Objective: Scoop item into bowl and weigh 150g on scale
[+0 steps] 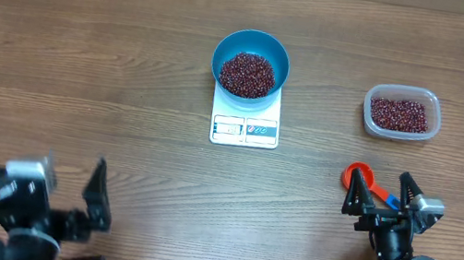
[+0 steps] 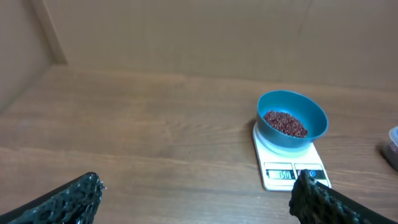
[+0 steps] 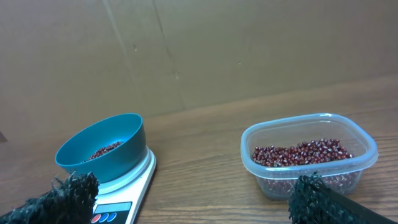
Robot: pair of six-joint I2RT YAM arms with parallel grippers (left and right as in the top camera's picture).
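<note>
At the bottom of the overhead frame both arms were held well above the bench (image 1: 86, 51). The left gripper (image 1: 46, 183), in the lower left corner, was released, its fingers spread wide with nothing between them; its wrist view showed bare wood between the two dark fingertips (image 2: 74, 198). The right gripper (image 1: 379, 195), in the lower right, was likewise released, jaws wide apart and holding nothing.

Just above the right gripper lay the small orange-red scoop (image 1: 357, 176), its cup toward the upper left and its handle running down and to the right beneath the gap between the spread fingers. Whether a finger touched it could not be told.

Further up, at the centre of the frame, the white scale (image 1: 244, 128) rested flat on the bench with its display panel along the lower edge. The digits were too small to read. The blue bowl (image 1: 222, 54) stood upright on the scale's platform, covering most of it, and a heap of dark red-brown beans (image 1: 247, 75) filled its bottom.

To the right, in the upper right part of the frame and well apart from the scale, stood the clear container (image 1: 370, 116), holding a shallow layer of the same beans.
</note>
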